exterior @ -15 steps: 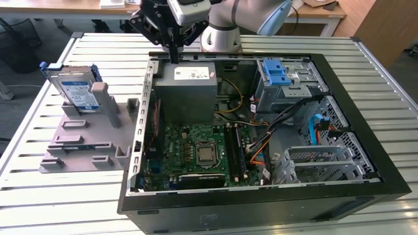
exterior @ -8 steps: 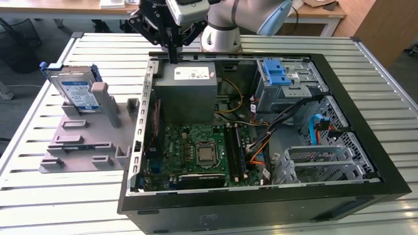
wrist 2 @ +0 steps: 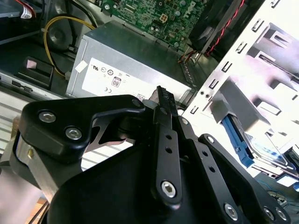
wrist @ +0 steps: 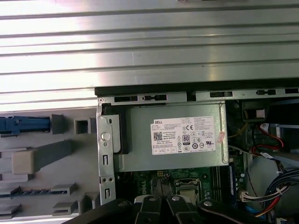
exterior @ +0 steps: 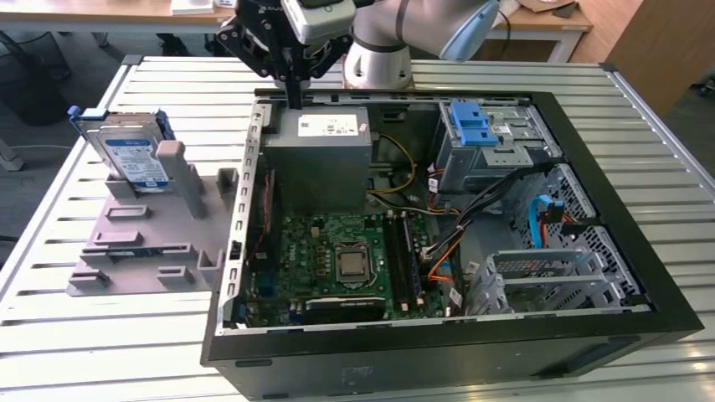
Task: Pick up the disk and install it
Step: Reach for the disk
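Plainly, in the exterior view the gripper [exterior: 296,100] hangs closed on nothing, just above the rear rim of the open computer case [exterior: 447,360] and the power supply [exterior: 318,155]. The disk [exterior: 129,155] stands on edge in a grey fixture [exterior: 146,243] on the bench [exterior: 167,84], well apart from the gripper towards the exterior view's left. The nearest risk, as I judge it, is a sideways sweep at this height: the fingertips sit so close to the case wall that they could clip it. In the second wrist view the shut fingers [wrist 2: 163,107] point towards the power supply [wrist 2: 126,70], and the disk [wrist 2: 268,151] in its blue carrier [wrist 2: 233,135] shows beyond the case's edge. A gripper arriving shut would knock the upright disk over rather than straddle it, and a hold on the plastic carrier alone could flex or slip. In the first wrist view the blue carrier [wrist: 23,125] lies just beside the fixture's posts [wrist: 58,122], which could catch a finger. The loose cables [wrist: 275,186] inside the case could snag the disk on its way in.
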